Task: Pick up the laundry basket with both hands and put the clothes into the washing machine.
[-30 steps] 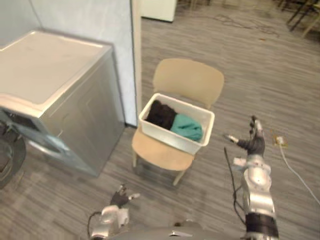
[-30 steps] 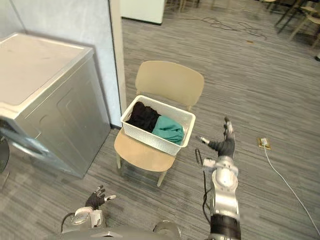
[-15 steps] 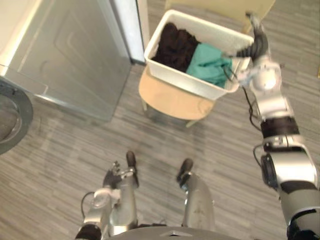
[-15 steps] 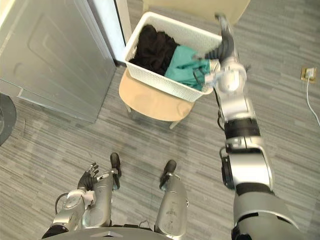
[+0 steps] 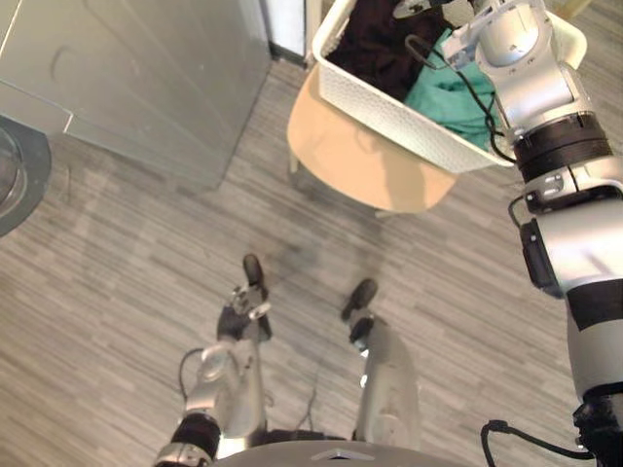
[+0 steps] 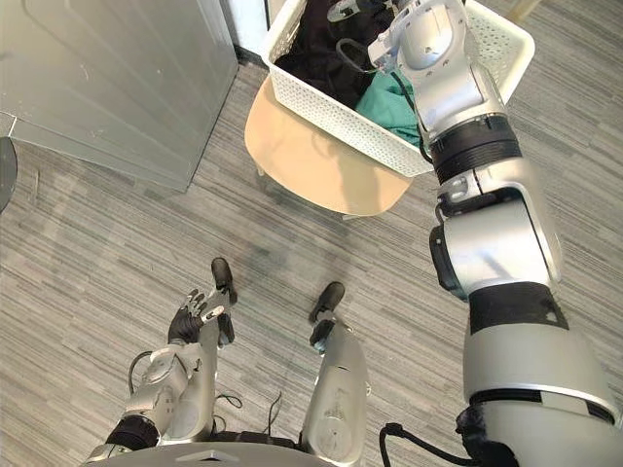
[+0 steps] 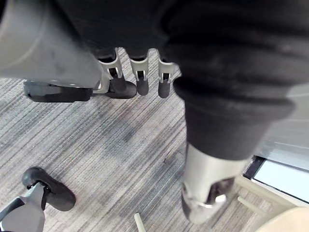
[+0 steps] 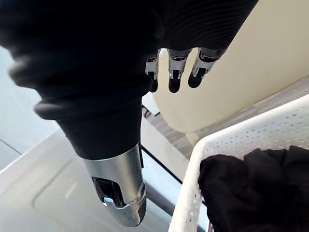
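Observation:
The white laundry basket stands on a beige chair, with black clothes and a teal garment inside. My right arm reaches across the basket; its right hand hangs open above the black clothes near the far rim, fingers straight and touching nothing. The basket's rim shows just past them. My left hand hangs low over the floor, open and empty, its fingers relaxed.
The grey washing machine stands left of the chair, its round door swung open at the left edge. A light wall panel stands between machine and chair. Grey plank floor lies in front.
The camera has tilted further down and moved closer. My right arm has reached further over the basket, from its right rim to above the black clothes. The left hand stays low.

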`<state>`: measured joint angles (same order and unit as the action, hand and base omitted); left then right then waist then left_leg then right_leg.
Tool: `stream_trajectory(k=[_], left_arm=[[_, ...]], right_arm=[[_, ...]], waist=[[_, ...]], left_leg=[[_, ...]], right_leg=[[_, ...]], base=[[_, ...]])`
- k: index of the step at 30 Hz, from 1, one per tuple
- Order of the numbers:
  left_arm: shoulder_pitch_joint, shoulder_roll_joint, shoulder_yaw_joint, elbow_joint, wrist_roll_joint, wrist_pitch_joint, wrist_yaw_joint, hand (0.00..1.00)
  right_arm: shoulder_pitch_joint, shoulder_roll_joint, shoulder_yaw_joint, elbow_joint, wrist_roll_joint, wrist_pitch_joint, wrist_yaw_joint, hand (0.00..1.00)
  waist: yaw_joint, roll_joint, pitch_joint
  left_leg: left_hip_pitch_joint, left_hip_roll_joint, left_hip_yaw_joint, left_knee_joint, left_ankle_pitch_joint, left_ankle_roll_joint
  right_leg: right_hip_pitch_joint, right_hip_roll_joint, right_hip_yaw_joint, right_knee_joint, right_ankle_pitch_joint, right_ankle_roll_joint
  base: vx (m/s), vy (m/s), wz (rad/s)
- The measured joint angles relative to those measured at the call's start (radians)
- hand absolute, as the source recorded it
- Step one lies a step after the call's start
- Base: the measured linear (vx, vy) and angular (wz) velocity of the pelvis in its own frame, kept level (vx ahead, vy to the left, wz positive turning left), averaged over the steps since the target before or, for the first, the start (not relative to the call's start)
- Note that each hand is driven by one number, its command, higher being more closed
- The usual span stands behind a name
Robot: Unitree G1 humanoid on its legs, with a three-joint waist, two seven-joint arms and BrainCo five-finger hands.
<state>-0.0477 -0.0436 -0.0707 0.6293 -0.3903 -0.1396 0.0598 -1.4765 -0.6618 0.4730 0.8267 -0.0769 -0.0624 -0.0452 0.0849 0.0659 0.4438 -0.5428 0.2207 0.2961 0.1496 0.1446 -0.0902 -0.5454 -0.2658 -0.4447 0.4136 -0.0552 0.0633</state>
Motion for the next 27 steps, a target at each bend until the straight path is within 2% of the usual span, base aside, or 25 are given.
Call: stream_trajectory(k=[4, 11, 19, 27], left_arm=[[-0.002, -0.006, -0.004, -0.055, -0.002, -0.002, 0.0, 0.0], [-0.003, -0.011, -0.026, -0.141, -0.061, -0.016, -0.006, 0.0], [-0.003, -0.008, -0.059, -0.19, -0.095, -0.021, -0.022, 0.0], [0.004, -0.01, -0.098, -0.288, -0.226, -0.038, -0.049, 0.0]], right_arm=[[-0.011, -0.031, 0.077, 0.08, -0.009, 0.003, 0.028, 0.0], [-0.012, -0.149, 0.158, 0.154, -0.013, 0.021, 0.081, 0.0], [-0.003, -0.179, 0.236, 0.181, -0.048, 0.022, 0.11, 0.0], [-0.011, -0.215, 0.392, 0.222, -0.042, 0.012, 0.144, 0.0]], waist=[[0.004, 0.0, 0.0], [0.014, 0.0, 0.0], [0.016, 0.0, 0.0], [0.027, 0.001, -0.001]], left_leg=[[-0.016, -0.006, -0.016, -0.039, 0.03, -0.002], [-0.017, -0.027, -0.027, -0.127, 0.087, 0.001], [-0.028, -0.038, -0.008, -0.187, 0.122, 0.003], [-0.038, -0.041, -0.002, -0.225, 0.152, 0.002]], right_leg=[[-0.014, -0.001, -0.023, 0.001, -0.001, -0.002], [-0.045, -0.019, -0.046, 0.029, -0.013, -0.009], [-0.094, -0.028, -0.041, 0.046, -0.015, -0.01], [-0.131, -0.03, -0.039, 0.064, -0.023, -0.018]], base=[[0.02, -0.059, 0.14], [0.01, -0.059, 0.12], [0.01, -0.041, 0.0], [0.03, -0.036, -0.01]])
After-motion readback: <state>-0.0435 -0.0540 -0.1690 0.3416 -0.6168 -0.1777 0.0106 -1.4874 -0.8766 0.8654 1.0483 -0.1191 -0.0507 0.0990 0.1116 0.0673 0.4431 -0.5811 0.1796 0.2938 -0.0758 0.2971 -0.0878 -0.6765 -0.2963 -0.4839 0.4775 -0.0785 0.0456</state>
